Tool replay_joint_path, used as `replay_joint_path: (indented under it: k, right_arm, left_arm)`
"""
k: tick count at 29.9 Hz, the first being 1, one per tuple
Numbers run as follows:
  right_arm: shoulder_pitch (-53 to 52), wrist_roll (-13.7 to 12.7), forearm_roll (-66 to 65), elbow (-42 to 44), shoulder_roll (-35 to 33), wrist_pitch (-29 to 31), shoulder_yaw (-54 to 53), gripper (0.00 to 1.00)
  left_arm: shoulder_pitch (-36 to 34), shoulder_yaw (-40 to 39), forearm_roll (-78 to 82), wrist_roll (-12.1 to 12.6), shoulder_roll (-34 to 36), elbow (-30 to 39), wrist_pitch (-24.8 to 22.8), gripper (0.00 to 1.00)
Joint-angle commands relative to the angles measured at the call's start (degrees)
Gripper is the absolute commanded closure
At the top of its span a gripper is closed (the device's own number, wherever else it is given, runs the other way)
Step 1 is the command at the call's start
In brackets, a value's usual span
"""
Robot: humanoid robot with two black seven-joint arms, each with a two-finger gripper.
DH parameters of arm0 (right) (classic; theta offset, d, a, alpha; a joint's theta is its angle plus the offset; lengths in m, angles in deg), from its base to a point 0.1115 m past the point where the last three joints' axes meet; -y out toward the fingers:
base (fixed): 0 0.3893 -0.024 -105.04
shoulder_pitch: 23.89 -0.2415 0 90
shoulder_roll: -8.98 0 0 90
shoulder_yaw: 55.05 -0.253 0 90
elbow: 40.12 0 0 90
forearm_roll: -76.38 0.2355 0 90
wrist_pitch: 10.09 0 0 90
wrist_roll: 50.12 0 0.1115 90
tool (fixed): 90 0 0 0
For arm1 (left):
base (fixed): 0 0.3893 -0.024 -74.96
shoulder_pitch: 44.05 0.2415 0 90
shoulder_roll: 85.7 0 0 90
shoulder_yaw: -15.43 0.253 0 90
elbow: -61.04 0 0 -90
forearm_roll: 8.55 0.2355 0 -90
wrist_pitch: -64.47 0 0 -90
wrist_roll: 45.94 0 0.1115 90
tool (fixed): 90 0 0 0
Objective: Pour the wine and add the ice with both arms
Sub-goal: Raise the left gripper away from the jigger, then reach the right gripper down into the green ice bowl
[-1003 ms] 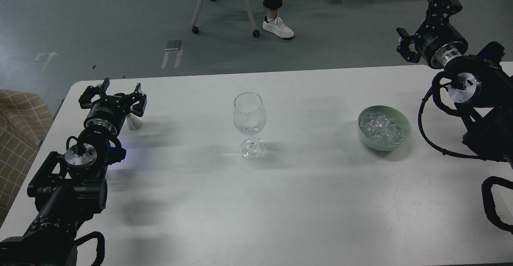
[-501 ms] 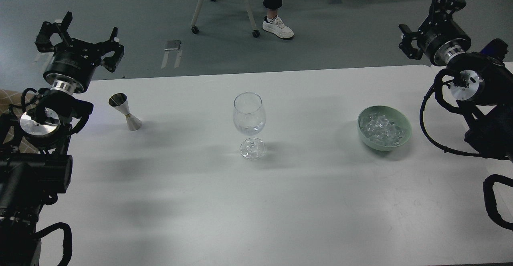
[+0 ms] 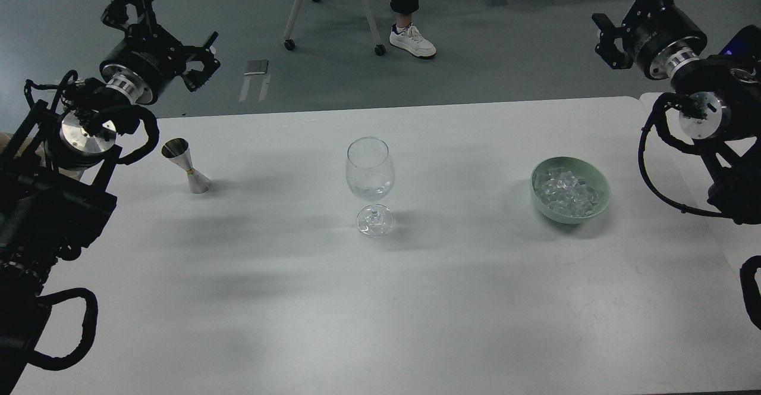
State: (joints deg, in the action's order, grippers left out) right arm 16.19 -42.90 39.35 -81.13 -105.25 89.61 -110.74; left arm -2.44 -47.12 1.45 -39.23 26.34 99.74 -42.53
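A: Table stock?

B: Clear stemmed wine glass (image 3: 370, 184), centre, empty. Pale green bowl (image 3: 571, 190) of clear ice cubes (image 3: 563, 191), right. Steel hourglass jigger (image 3: 186, 166), left, near the white table's (image 3: 416, 300) far edge.

A: Claws?

B: Left gripper (image 3: 163, 23) spread, empty, beyond the far edge. Right gripper (image 3: 630, 11) partly cropped; open, empty. Wide bare tabletop in front.

A wine glass (image 3: 370, 172) stands mid-worktop (image 3: 380, 300). A jigger (image 3: 186, 166) stands left, a green bowl (image 3: 600, 204) of ice (image 3: 563, 193) right. Both pincers hang raised, empty.
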Motion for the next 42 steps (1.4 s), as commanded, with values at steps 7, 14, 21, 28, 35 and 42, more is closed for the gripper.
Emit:
replay_joint_path:
  k: [7, 14, 21, 28, 35, 42]
  right_arm:
    - [-1.15, 0.16, -21.58, -6.88, -7.05, -0.91, 5.95, 0.0]
    - [0.08, 1.83, -39.34, -19.27, -15.58, -0.82, 7.96, 0.0]
    - [-0.35, 2.7, -44.98, -23.32, -25.6, -0.2, 16.66, 0.0]
    - [-0.62, 5.52, -46.12, -26.31, -29.91, 0.06, 31.94, 0.0]
    - [0.17, 5.52, -54.63, -26.31, -29.21, -0.64, 39.43, 0.12]
    - [2.45, 4.99, -56.23, -25.88, -27.55, -0.91, 39.87, 0.33]
  left_arm:
    - [-0.3, -0.56, -0.69, -3.8, -1.46, -0.03, 4.79, 0.03]
    - [0.57, -0.12, -0.6, -15.76, -2.43, 0.24, 1.01, 0.03]
    - [0.84, 0.41, -0.68, -15.59, -2.35, 0.33, 0.83, 0.03]
    - [0.31, 0.41, -0.77, -15.41, -2.08, 0.24, 1.1, 0.03]
    - [-0.21, 0.06, -0.86, -15.5, -2.35, 0.33, 1.36, 0.03]
    - [-0.83, -0.03, -0.77, -15.59, -2.52, 0.33, 1.01, 0.03]
